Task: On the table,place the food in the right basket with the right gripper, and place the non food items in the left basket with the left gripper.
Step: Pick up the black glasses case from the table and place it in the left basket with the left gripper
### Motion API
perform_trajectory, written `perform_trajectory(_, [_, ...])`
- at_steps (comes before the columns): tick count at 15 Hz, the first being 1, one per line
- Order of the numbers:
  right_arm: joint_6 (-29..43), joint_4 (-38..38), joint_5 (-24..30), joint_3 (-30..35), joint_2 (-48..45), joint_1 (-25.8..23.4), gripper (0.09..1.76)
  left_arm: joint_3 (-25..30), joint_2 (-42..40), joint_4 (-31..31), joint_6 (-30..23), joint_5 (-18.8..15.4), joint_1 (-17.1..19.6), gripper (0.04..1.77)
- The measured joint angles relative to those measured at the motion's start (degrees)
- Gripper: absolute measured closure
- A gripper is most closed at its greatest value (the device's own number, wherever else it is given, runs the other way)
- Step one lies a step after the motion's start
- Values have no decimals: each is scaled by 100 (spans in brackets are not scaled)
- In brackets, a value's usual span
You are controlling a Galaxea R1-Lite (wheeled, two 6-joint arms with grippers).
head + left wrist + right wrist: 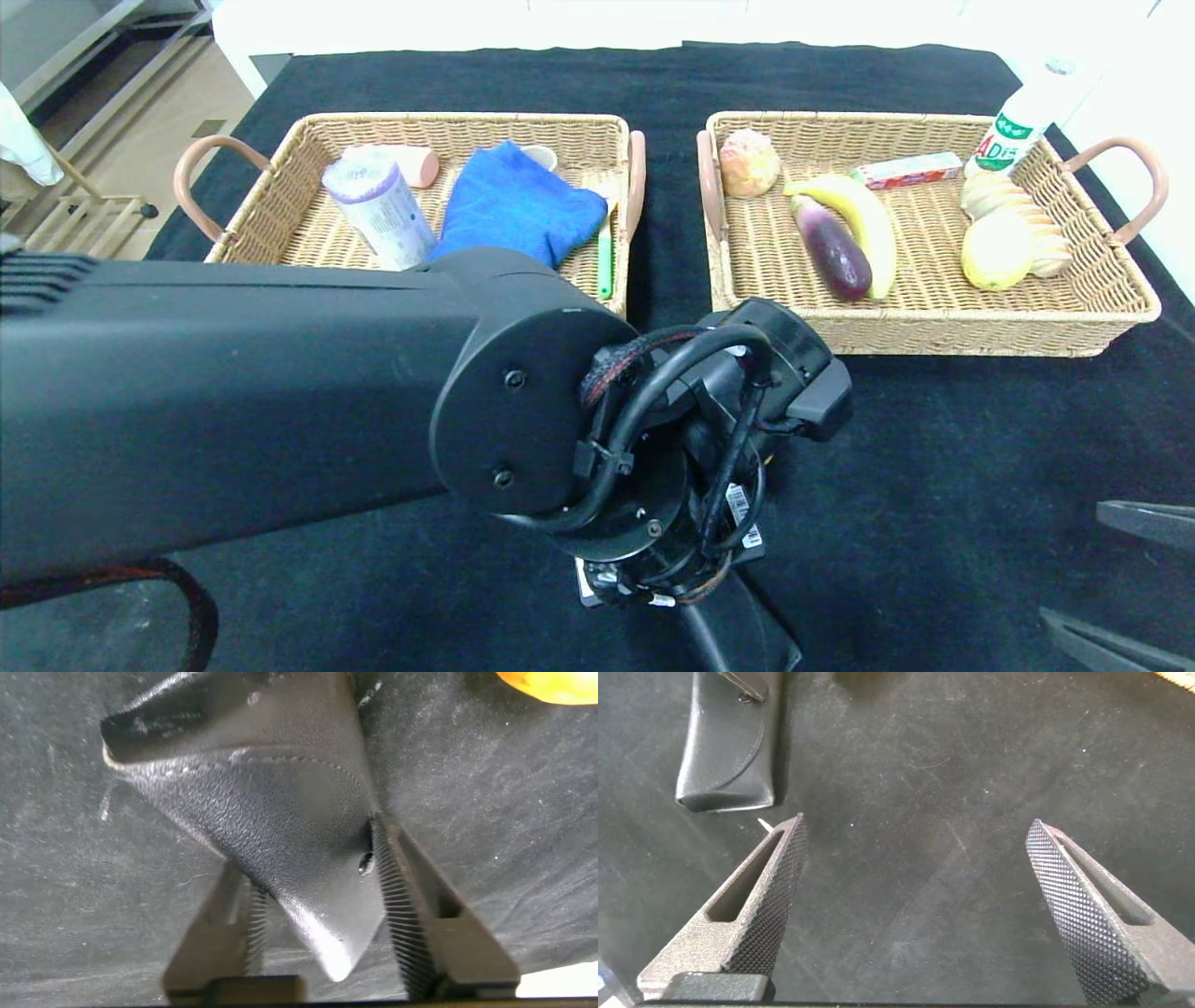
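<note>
now left gripper pinches a black leather wedge-shaped case on the black cloth table; right gripper fingers spread wide, holding nothing.

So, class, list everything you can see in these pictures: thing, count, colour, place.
baskets: 2, wicker, side by side on the table
table cloth: 1, black
roll: 1, white, left basket
pink item: 1, left basket, far side
cloth: 1, blue, left basket
green-handled item: 1, left basket, right edge
bun: 1, tan, right basket
banana: 1, yellow, right basket
eggplant: 1, purple, beside banana
box: 1, red, right basket
bottle: 1, white, right basket's far corner
round fruit: 1, yellow, right basket
case: 1, black, on cloth
left gripper: closed on the case
right gripper: open, over bare cloth
</note>
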Motion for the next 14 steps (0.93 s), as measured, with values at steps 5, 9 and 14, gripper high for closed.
perform_trajectory(5, [-63,0,-11,6,13,2,14,22,13,7,4,16,1,105])
perform_trajectory(9, [-63,2,-4,9,11,5,14,2,21,21,9,24,1,106])
perform_trajectory(14, [-61,7,20,15,7,11,14,27,-177,96,45,60,9,124])
